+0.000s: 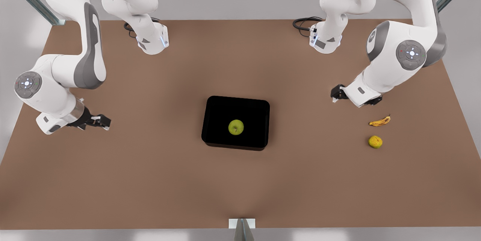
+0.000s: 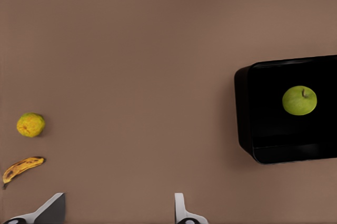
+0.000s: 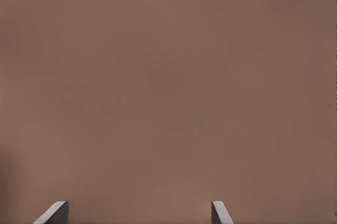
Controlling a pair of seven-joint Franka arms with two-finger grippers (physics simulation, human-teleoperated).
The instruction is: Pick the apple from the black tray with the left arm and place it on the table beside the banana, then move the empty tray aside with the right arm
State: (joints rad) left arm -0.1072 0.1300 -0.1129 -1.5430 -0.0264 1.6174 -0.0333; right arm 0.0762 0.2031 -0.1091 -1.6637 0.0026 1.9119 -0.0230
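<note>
Apple: a small round yellow-green apple [image 1: 236, 127] with a dark stem dimple lies inside the tray, a little toward the near rim, touching none of the walls; in the left wrist view [image 2: 299, 100] it sits alone on the tray floor.
Tray: a large glossy black rectangular tray [image 1: 217, 113] with rounded corners and a low raised rim rests flat around the middle of the table; one end of it shows in the left wrist view [image 2: 263, 124].
Table: a broad matte brown tabletop [image 1: 158, 173] carries everything.
Banana: a tiny curved yellow banana [image 1: 380, 121] with brown blotches lies toward the front view's right, well apart from the tray [image 2: 22, 167].
Other fruit: a small lumpy orange-yellow round fruit [image 1: 375, 142] sits just beside the banana, on its near side [image 2: 30, 125].
Left gripper: the left gripper [image 1: 335, 95] hangs above bare table at the front view's right, near the banana and well apart from the tray; its fingers [image 2: 180, 209] stand spread, holding nothing.
Right gripper: the right gripper [image 1: 102, 122] hovers low at the front view's left, well apart from the tray; its fingers [image 3: 220, 212] stand apart over bare tabletop, empty.
</note>
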